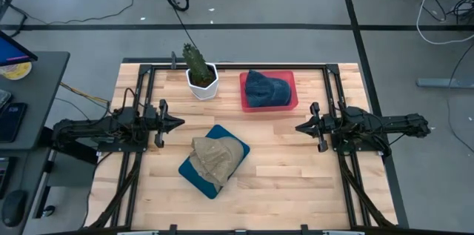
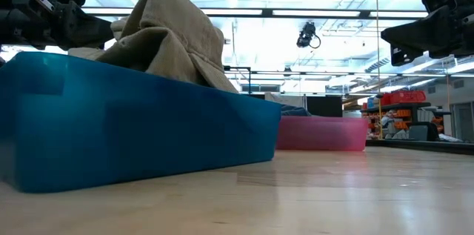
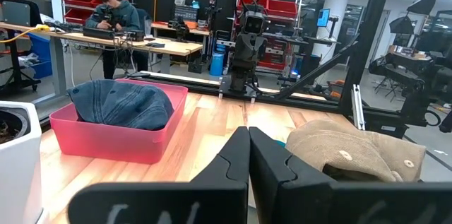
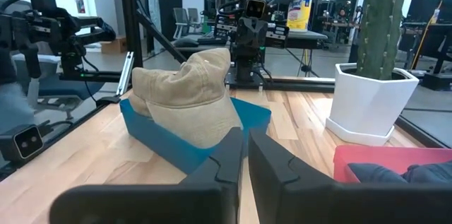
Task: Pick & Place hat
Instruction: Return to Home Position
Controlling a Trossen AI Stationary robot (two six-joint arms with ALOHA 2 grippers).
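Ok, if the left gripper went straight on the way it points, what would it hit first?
Probably the right gripper, facing it across the table. The left gripper aims between the red bin and the brown cap, and seems to clear both, though depth is hard to judge.

Quick count: two caps, a brown cap (image 1: pixel 216 155) and a blue cap (image 1: pixel 265 88). Two bins too, a blue bin (image 1: pixel 198 179) and a red bin (image 1: pixel 291 102), one cap in each. Two robot arms, so two grippers, the left gripper (image 1: pixel 181 123) and the right gripper (image 1: pixel 298 127). Just one cactus (image 1: pixel 196 61) in one white pot (image 1: pixel 203 87), all on a single wooden table (image 1: pixel 296 168). One person (image 3: pixel 116 15) shows in the room behind.
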